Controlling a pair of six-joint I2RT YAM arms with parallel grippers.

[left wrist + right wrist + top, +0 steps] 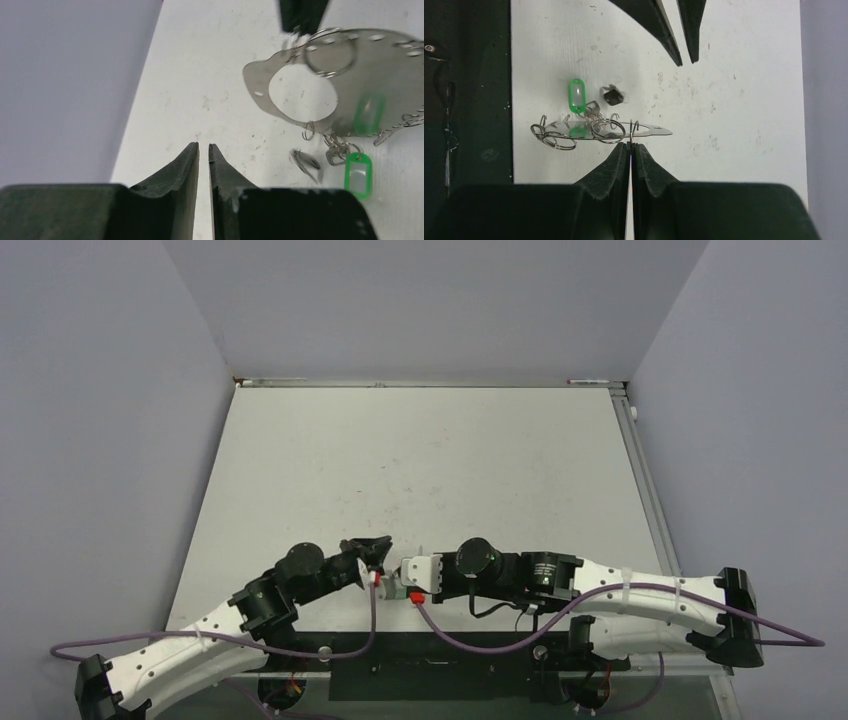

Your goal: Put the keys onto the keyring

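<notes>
My right gripper (630, 145) is pressed together on the keyring (390, 80), pinching its thin edge. The keyring is a flat silver plate with one big round hole and small holes along its rim, several of them carrying rings (608, 131). I hold it on edge over the near middle of the table (734, 100); I cannot tell whether its lower edge touches.

From my right wrist it shows as a thin line crosswise to my fingers. One end points toward the black strip (479, 100) at the near edge, and the tapered end points out over the open table. Its broad face turns toward my left gripper (203, 146) and mirrors the green tag (576, 95).

My left gripper sits near, apart from the keyring. Its fingers are parted by a thin slit with nothing between them.

The tag hangs from the keyring, its long axis square to it. The black-headed key (613, 96) is just beside the tag, too small to tell where its blade points. Small silver pieces (591, 107) cluster between tag and keyring.

The table is matte white with small dark scuffs. Plain pale grey walls (100, 390) close it in on three sides.
</notes>
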